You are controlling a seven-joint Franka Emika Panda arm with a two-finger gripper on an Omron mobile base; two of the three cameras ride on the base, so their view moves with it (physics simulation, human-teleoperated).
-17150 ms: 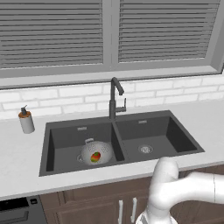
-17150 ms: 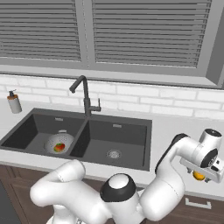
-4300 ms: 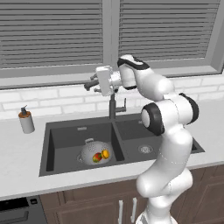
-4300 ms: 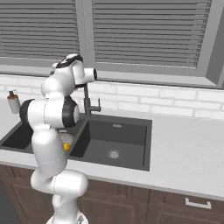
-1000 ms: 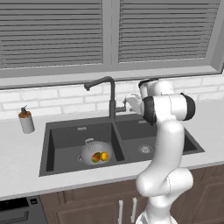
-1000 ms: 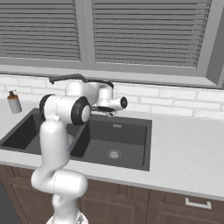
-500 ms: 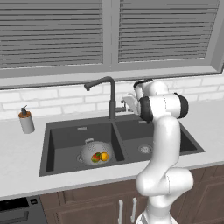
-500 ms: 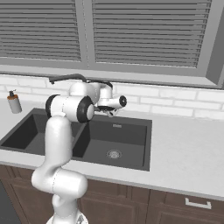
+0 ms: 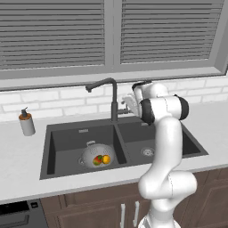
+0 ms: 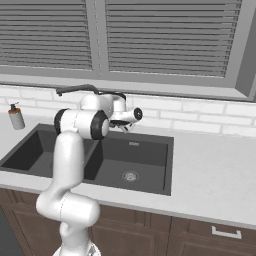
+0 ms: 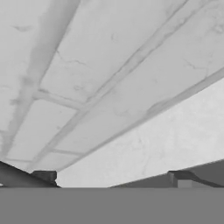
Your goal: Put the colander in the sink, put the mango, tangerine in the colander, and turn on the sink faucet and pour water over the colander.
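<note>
Colander (image 9: pixel 96 156) sitting in left basin of sink (image 9: pixel 62 133), holding mango (image 9: pixel 97 160) and tangerine (image 9: pixel 106 159) side by side. Sink faucet (image 9: pixel 111 95) standing behind basin divider, spout reaching left over colander's basin. Gripper (image 9: pixel 126 103) hovering just right of faucet base beside lever, jaws spread wide, gripping nothing. Soap dispenser (image 9: pixel 27 122) standing on counter (image 9: pixel 18 156) left of sink.

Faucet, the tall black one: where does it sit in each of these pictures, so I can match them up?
Left base view: the sink faucet stands at the centre, spout bent to the left.
Right base view: upper left, its spout pokes out behind the white arm.
Hand view: a dark bar at lower left may be part of it; I cannot tell.
Shared landmark: the white tile wall.
</note>
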